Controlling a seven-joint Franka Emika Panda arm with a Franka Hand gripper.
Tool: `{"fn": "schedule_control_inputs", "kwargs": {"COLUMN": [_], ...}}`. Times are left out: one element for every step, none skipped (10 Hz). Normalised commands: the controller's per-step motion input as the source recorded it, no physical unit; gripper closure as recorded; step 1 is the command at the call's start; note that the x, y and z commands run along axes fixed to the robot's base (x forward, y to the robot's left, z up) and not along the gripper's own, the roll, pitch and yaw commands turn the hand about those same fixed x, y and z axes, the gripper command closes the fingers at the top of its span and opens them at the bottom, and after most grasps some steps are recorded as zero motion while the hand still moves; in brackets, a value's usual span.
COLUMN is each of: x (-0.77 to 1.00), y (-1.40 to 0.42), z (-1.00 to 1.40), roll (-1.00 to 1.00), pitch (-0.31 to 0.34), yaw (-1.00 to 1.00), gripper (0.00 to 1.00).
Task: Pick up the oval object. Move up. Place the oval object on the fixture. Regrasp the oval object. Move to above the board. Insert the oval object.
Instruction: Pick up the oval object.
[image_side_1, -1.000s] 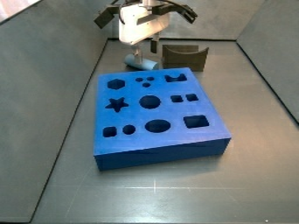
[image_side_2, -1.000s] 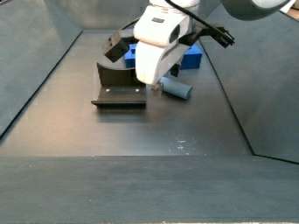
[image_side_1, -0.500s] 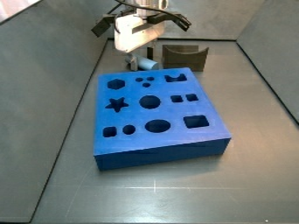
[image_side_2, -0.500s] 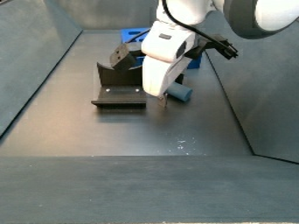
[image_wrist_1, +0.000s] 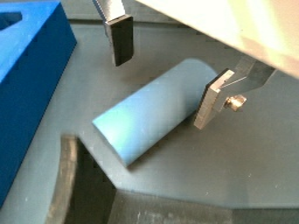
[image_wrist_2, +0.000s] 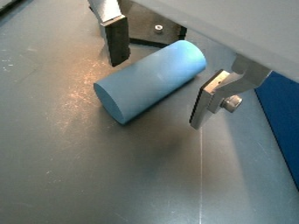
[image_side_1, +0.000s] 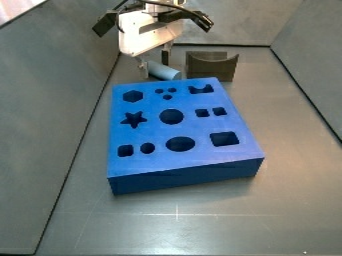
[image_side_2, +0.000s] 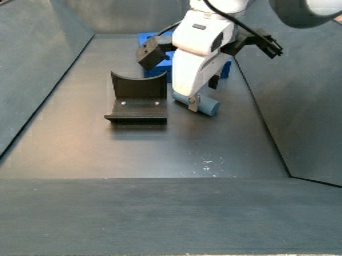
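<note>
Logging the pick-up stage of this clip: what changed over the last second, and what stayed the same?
The gripper shifted sideways over the floor and now straddles the oval object, its jaws open, one finger on each side and neither visibly touching. Nothing has been gripped or let go. The oval object lies on its side beside the fixture, as before; board and fixture have not moved.

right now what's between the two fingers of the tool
The oval object lies on its side on the floor between the fingers of the open tool; both wrist views show gaps either side, so nothing is gripped.
</note>
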Motion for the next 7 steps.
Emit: {"fn": "schedule_control_inputs", "kwargs": {"x": [0.04,0.16,0.04,0.00,0.00,0.00,0.00], "y": [0.00,0.00,0.00,0.02,0.03,0.17,0.09], "z": [-0.36,-0.57,-0.05,0.00,0.06,0.00,-0.05], "roll": [0.05,0.02,0.00,-0.01,-0.02,-0.09,-0.06], "pitch": [-0.026,0.000,0.000,0.000,-0.006,-0.024,-0.033], "yaw": [-0.01,-0.01,-0.06,-0.08,-0.09,0.00,-0.03], "gripper": [0.00,0.00,0.00,0.00,0.00,0.00,0.00]}}
